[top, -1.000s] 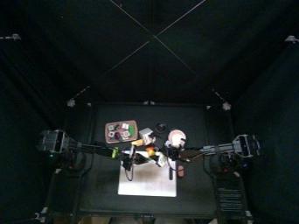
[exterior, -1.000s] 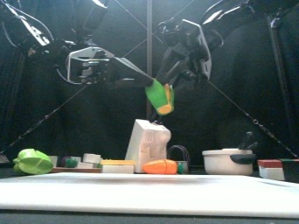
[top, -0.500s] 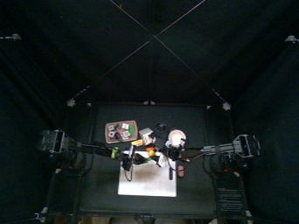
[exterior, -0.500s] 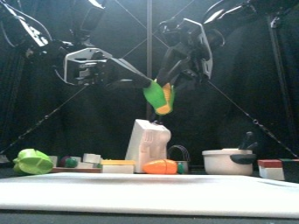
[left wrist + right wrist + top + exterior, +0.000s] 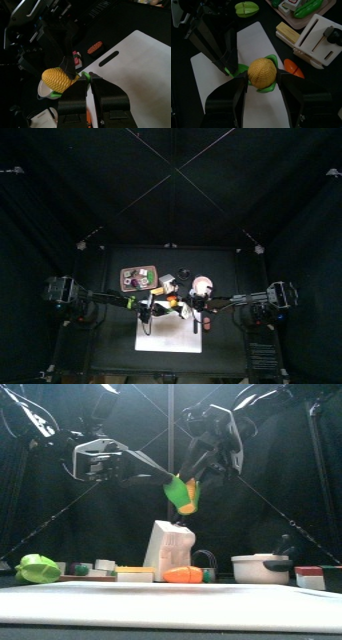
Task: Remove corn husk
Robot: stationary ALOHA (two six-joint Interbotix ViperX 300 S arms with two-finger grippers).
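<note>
The black table [image 5: 54,589] carries a white cutting board [image 5: 171,332] near its front edge, with clutter along the back edge: a white box [image 5: 167,550], a pot [image 5: 261,568], a carrot [image 5: 185,574] and a green toy [image 5: 38,568].

Above all this, both arms meet in mid-air over the board. The right gripper [image 5: 261,82] has its jaws closed on either side of the corn cob [image 5: 262,72], whose yellow kernels are bared at one end. The left gripper [image 5: 85,82] is partly closed and pinches a flap of the green husk [image 5: 175,489].

The main risk appears to be the cob slipping: if the left arm pulls harder than the right jaws clamp, the cob could twist free and drop onto the board or roll toward the clutter. A smaller risk is the husk strip tearing short, leaving leaves on the cob, or the thin flap sliding out of the left jaws.
</note>
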